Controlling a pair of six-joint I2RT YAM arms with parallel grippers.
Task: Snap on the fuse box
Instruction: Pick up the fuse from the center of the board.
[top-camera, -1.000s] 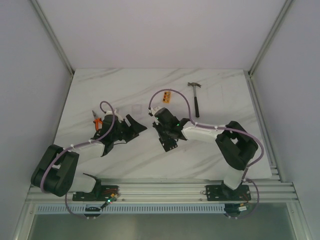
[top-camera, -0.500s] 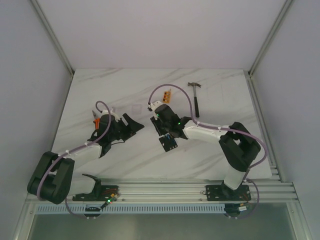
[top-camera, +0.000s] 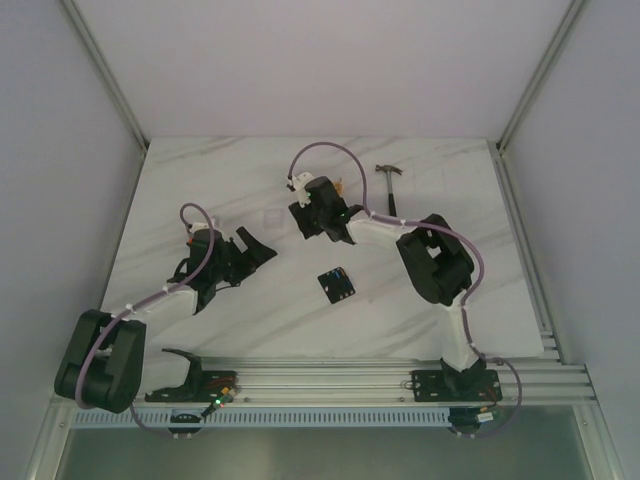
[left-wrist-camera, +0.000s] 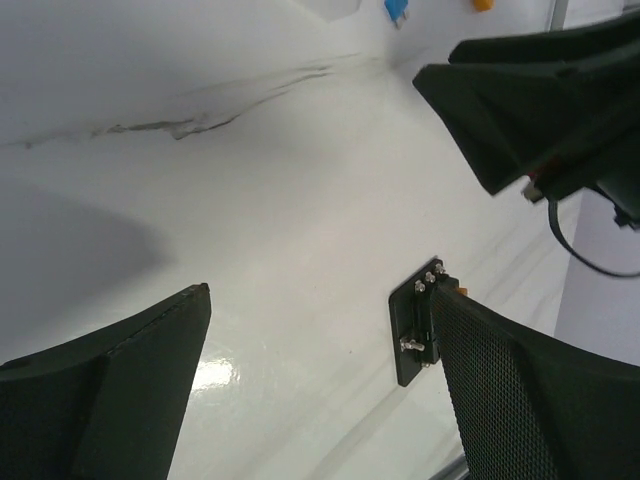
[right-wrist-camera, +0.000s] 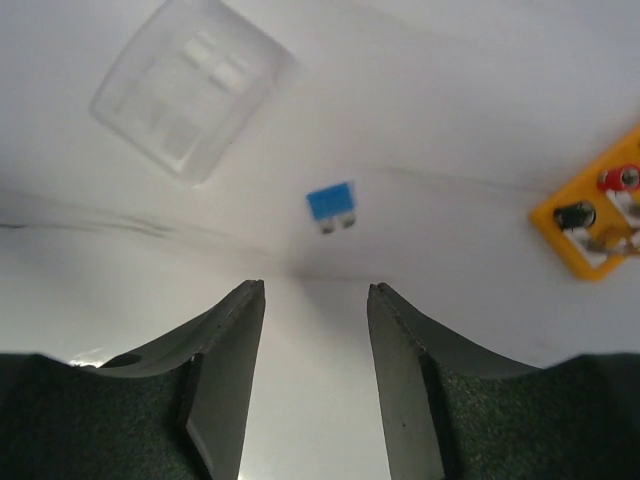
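Two tools: both are standing released and gripping nothing; the left tool (left-wrist-camera: 320, 295) is gaping wide, and the right tool (right-wrist-camera: 315, 288) is showing a narrower gap with only bare counter (top-camera: 450, 210) between its fingers.
Step in hand: judged to be fetching the cover (right-wrist-camera: 190, 85); the right tool is hovering over the far part of the counter, with the clear cover lying flat ahead of its tips and off to one side.
Beside the cover: a loose blue fuse (right-wrist-camera: 330, 205) is lying straight ahead of the tips, and an orange block (right-wrist-camera: 590, 225) is sitting off to the other side.
Fuse box (top-camera: 337, 285): it is lying flat at mid-counter, fuses up, with nothing touching it.
Box to right tool: it is lying well apart, nearer the bases and slightly to the right.
Box to left tool: it is lying to the right, near but not touching.
Next move: judged to call for centring the right tool over the cover, gripping its edges, carrying it to the box, squaring it up and pressing down.
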